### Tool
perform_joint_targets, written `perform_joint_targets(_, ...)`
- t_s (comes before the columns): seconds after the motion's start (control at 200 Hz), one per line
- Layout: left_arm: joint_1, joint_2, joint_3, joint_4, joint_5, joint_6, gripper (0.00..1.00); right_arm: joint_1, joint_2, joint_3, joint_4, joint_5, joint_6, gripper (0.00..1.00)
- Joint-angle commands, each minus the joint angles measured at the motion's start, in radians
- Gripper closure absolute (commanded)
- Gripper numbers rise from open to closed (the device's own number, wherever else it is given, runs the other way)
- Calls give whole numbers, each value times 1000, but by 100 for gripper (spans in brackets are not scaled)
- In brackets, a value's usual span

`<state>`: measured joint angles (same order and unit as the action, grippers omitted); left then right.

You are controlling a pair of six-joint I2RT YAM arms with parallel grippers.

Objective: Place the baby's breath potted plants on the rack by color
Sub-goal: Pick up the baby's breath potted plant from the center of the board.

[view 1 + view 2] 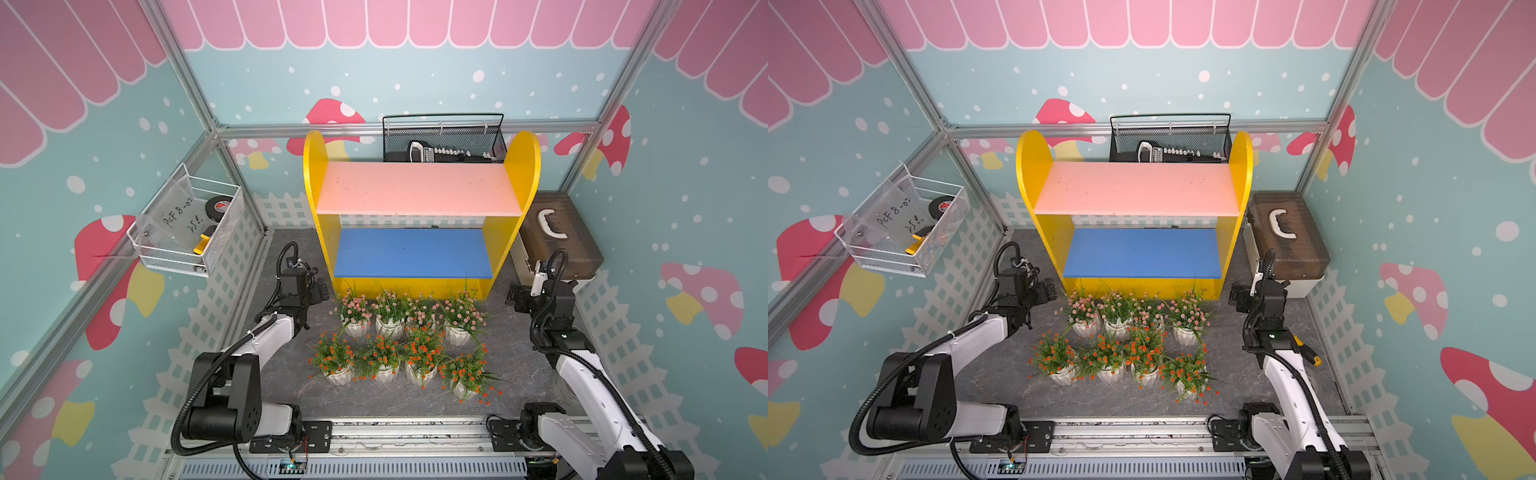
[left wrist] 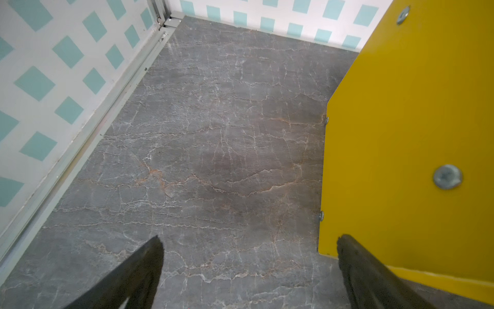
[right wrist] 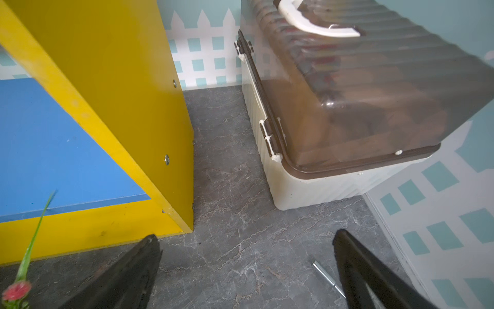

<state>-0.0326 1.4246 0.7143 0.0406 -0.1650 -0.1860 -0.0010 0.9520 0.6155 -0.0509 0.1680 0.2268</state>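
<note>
Both top views look steeply down on the whole worktop (image 1: 286, 390) and rack (image 1: 415, 187) from the front edge. Wrist cameras, behind left tool (image 2: 248, 238) and right tool (image 3: 246, 234), each closely face one rack side.

Fig. Enclosure. A grey veined-marble counter (image 1: 291, 390) is bounded on three sides by teal walls (image 1: 415, 79) printed with white dots, red mushrooms, a pink scalloped awning and, at counter level, a white picket fence (image 1: 286, 210). An aluminium frame (image 1: 407, 126) joins the walls. A white basket (image 1: 224, 235) hangs above the counter's left edge, a black basket (image 1: 395, 139) above its far edge. A brown-lidded box (image 1: 577, 237) stands on its far right corner. Lighting is even.
</note>
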Motion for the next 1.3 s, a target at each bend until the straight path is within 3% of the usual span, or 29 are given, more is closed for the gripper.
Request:
perform_joint_targets(0.0,0,42,47,-30,73,42,1,-4,16,46,-32,1,9,1)
perform_joint_targets(0.08,-1,21,34,25,161,64,1,-4,17,47,-29,2,11,1)
perform_joint_targets(0.195,0,-21,61,3,158,56,0,-4,30,69,-58,-35,21,0)
perform_joint_targets(0.455,-2,-188,123,-117,246,-5,0,-4,119,264,-445,-38,63,3)
perform_joint_targets(0.855,-23,-550,84,-203,288,-102,0,1,-80,155,-722,-299,260,20)
perform_joint_targets(1.041,-24,-549,155,-279,432,-125,0,101,-157,175,-824,-264,328,26)
perform_joint_targets(1.296,-38,-530,238,-351,500,-161,0,249,-242,178,-972,-157,439,33)
